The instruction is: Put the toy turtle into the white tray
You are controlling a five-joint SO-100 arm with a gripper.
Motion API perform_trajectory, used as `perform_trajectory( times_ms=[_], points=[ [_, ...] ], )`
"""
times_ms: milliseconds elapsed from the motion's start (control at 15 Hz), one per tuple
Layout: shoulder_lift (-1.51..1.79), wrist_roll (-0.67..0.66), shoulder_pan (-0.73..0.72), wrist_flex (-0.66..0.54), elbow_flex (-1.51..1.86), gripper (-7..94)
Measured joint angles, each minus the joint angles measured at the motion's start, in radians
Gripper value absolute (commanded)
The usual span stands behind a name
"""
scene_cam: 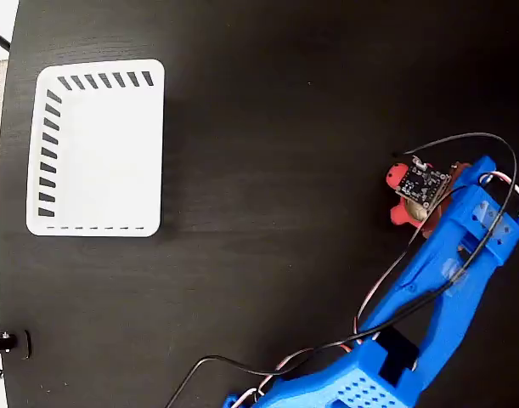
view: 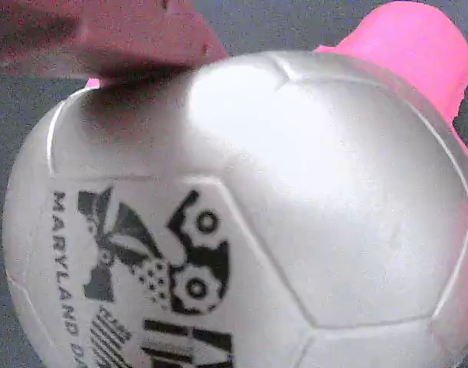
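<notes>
Turtle [scene_cam: 401, 197] sits right of centre on the desk [scene_cam: 276, 170], under the tool [scene_cam: 429, 204]; tool's opening cannot be told. Tray [scene_cam: 98, 144] upper left, well apart. Best: close squarely across the shell, lift clear before moving.

Blue arm [scene_cam: 429, 289] reaches from bottom edge up toward right side in fixed view; gripper [scene_cam: 425, 200] hidden under wrist board, jaw state unclear.
</notes>
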Motion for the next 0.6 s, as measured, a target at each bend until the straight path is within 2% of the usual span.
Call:
perform_trajectory(
  times_ms=[267, 600],
  points=[
    [0.025, -0.008, 0.000, 0.052, -0.014, 0],
    [0.296, 0.000, -0.077, 0.127, -0.005, 0]
  ],
)
